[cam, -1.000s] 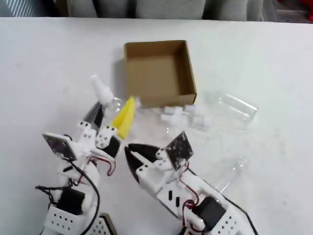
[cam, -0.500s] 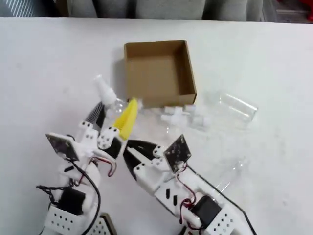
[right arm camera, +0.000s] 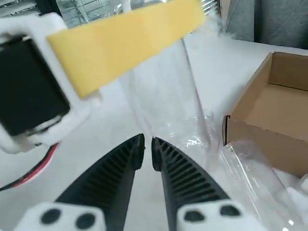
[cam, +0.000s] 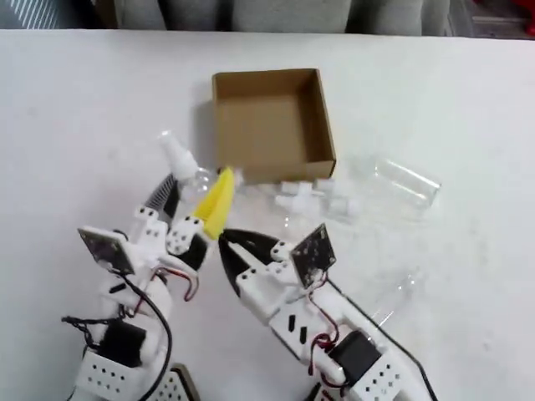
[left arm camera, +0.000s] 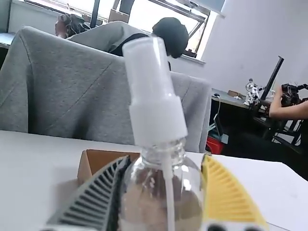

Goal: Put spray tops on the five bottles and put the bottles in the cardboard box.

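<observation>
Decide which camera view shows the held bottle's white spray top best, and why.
The left wrist view: the spray top stands close and whole, seated on the bottle neck. The high view shows it small and pale beside the cardboard box. The right wrist view gives mainly the bottle's clear body.

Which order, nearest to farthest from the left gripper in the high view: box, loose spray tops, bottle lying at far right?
From the left gripper, shut on a capped bottle:
1. Box, just past its fingertips.
2. Loose spray tops, right of it, at the box's front wall.
3. Lying bottle, far right.
</observation>
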Robot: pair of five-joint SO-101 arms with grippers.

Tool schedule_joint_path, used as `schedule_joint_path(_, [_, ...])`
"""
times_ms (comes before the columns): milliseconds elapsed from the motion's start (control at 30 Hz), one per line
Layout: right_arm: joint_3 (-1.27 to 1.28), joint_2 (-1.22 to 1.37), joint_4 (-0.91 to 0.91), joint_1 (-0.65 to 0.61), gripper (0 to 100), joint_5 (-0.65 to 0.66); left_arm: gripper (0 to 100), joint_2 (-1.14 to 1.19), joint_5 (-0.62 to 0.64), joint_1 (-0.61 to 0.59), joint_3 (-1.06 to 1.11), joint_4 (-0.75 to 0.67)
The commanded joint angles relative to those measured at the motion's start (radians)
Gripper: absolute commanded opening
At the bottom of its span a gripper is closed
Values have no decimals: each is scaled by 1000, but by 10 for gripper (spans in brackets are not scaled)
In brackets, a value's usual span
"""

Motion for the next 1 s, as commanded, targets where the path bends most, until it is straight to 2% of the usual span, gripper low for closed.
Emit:
schedule_joint_path(0, [11, 8, -36, 18, 15, 14, 22, -24, -11, 19, -3, 5])
schedule_joint_path(333, [-6, -2, 85, 39, 15, 15, 22, -24, -12, 18, -3, 34])
schedule_joint_path(500, [-130, 8, 239, 285, 15, 31, 23, -24, -12, 16, -3, 69])
schedule_joint_path(567, [-144, 8, 245, 364, 15, 117, 23, -24, -31, 18, -3, 69])
schedule_joint_path(633, [-144, 8, 222, 415, 15, 178, 23, -24, -86, 18, -3, 69])
schedule_joint_path(800, [-183, 65, 170, 483, 15, 189, 22, -24, -118, 15, -3, 69])
schedule_joint_path(967, [-423, 414, 177, 556, 15, 187, 22, -24, -120, 12, -3, 89])
